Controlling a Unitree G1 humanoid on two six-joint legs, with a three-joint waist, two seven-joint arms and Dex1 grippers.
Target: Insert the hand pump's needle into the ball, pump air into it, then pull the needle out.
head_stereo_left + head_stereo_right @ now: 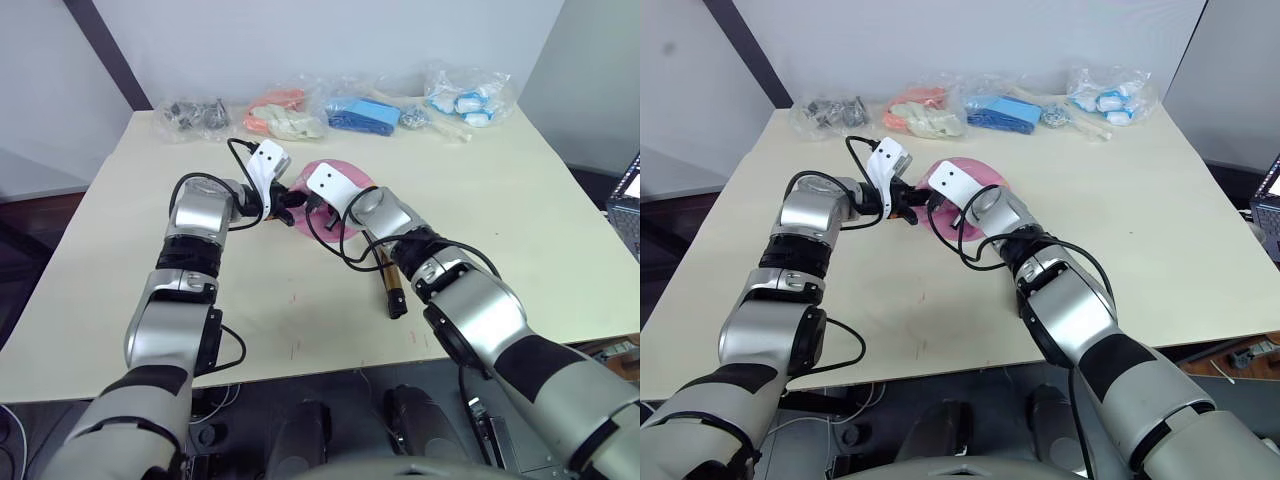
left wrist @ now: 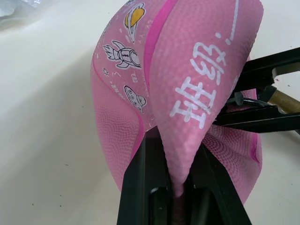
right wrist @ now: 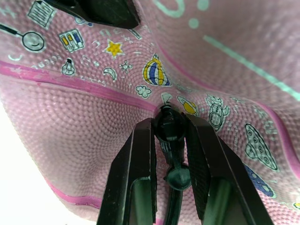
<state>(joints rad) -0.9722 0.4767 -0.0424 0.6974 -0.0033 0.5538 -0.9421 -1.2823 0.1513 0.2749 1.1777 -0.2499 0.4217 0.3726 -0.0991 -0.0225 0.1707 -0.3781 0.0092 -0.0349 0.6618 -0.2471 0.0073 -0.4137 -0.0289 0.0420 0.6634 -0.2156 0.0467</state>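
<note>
Needle-insertion step, looks like. Left gripper [image 2: 180, 187] is pinched shut on a fold of the limp pink rubber ball with cartoon stickers [image 2: 187, 84], propping it up off the cream table [image 1: 500, 200]. Right gripper [image 3: 171, 140], just across that fold, is clamped on the black fitting of the thin metal needle [image 3: 169, 125], tip pressed right against the ball's skin; can't tell if it's actually in. Slim bronze-gold hand pump [image 1: 389, 283] lies on the table under the right forearm. Next move probably calls for a straight push, then pumping.
</note>
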